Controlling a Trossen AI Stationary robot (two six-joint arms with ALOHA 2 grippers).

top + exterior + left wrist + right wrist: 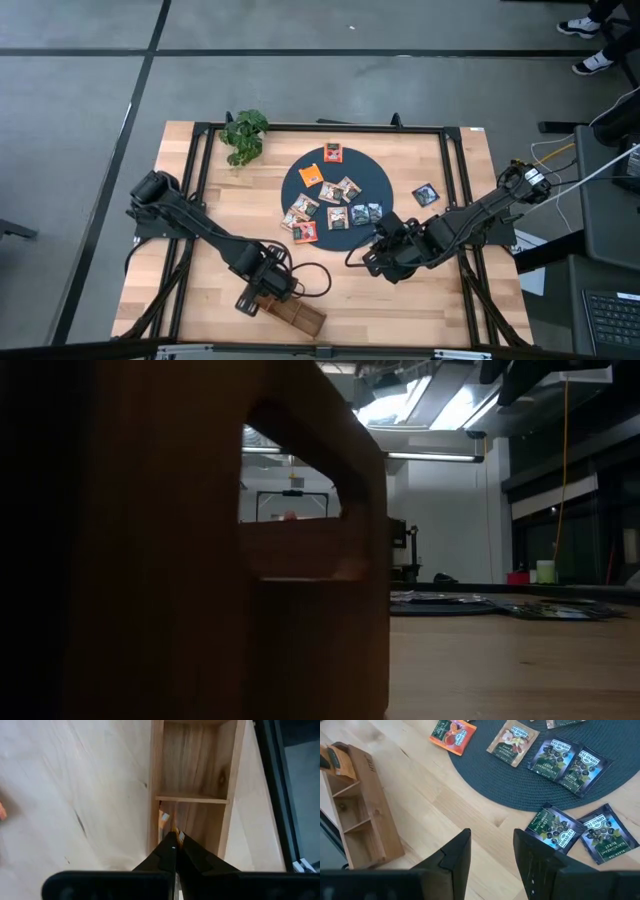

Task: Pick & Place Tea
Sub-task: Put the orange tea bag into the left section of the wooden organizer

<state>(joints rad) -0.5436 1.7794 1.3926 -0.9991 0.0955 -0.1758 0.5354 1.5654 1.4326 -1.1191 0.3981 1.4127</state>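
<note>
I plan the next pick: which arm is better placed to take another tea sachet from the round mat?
The right. Its open tool hovers at the mat's edge, near dark sachets. The left tool is over the wooden tray, shut on an orange sachet.

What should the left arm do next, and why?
Probably open the left gripper to drop its orange tea sachet. The fingers are shut on it inside a compartment of the wooden tray.
</note>
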